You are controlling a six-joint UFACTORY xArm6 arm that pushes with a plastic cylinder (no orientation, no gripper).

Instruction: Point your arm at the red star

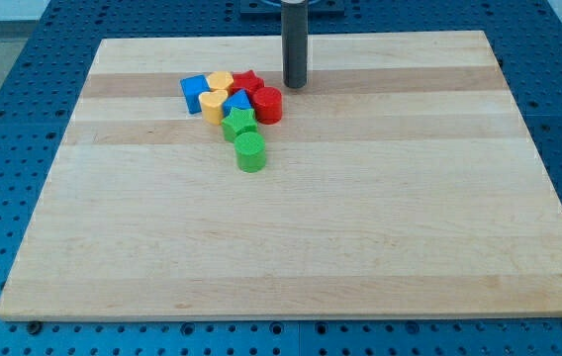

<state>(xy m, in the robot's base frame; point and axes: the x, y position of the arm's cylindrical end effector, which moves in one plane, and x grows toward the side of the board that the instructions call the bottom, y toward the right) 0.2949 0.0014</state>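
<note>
The red star (248, 81) lies at the top of a tight cluster of blocks in the upper left-middle of the wooden board (291, 247). My tip (294, 84) stands just to the view's right of the star, with a small gap between them. Around the star are a yellow cylinder (220, 82), a blue block (195, 92), a yellow block (213, 103), a small blue block (238, 101) and a red cylinder (268, 104). Below them lie a green star (238, 124) and a green cylinder (250, 152).
The board rests on a blue perforated table (24, 89). The arm's mount (291, 5) shows at the view's top edge above the rod.
</note>
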